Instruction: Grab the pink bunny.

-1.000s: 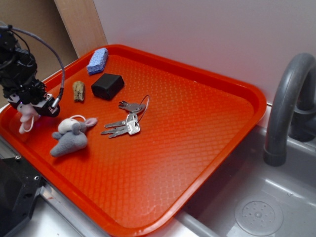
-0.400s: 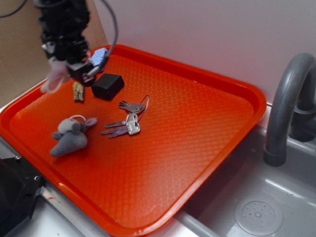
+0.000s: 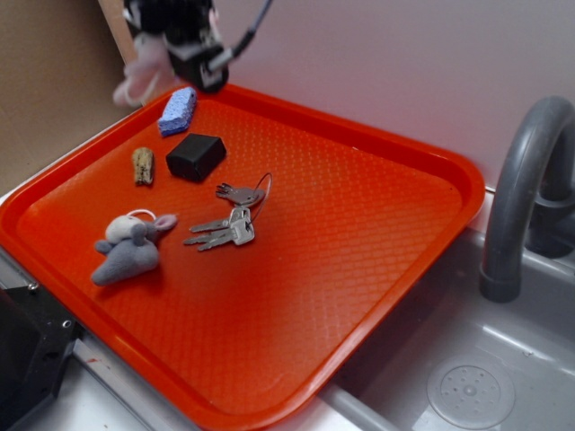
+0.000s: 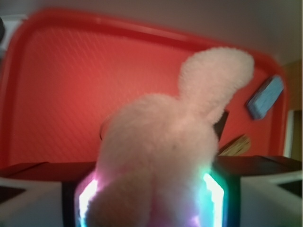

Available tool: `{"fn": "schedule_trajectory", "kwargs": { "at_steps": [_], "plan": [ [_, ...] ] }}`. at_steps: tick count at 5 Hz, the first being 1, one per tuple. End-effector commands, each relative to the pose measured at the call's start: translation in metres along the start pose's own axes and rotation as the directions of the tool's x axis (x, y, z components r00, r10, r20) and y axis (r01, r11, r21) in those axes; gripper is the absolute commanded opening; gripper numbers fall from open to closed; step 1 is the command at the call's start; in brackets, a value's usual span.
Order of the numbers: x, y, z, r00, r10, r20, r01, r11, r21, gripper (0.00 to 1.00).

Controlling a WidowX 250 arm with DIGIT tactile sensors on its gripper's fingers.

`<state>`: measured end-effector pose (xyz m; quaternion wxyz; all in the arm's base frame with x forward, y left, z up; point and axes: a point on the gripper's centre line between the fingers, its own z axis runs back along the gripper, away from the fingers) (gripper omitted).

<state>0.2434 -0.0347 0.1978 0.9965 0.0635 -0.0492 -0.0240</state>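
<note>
One pink bunny point(image 4: 161, 156) clamped in our pincer point(image 3: 184, 49), held aloft above the red tray's point(image 3: 377, 224) far corner, blue sponge point(image 3: 177, 110) just beneath.

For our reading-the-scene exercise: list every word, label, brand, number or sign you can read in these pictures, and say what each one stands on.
None: no readable text in either view.
Black box: faces look plain, no label seen.
Keys: any stamping is too small to read.
Blue sponge, grey plush mouse, red tray: no markings visible.
Pink bunny held in the hand: no tag visible.
</note>
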Motion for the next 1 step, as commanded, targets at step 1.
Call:
{"fn": "schedule_trajectory", "kwargs": {
  "at_steps": [1],
  "plan": [
    [-0.0122, 0.0165, 0.0629, 0.991, -0.037, 0.130, 0.036, 0.999, 0.012, 0.00]
  ]
}}
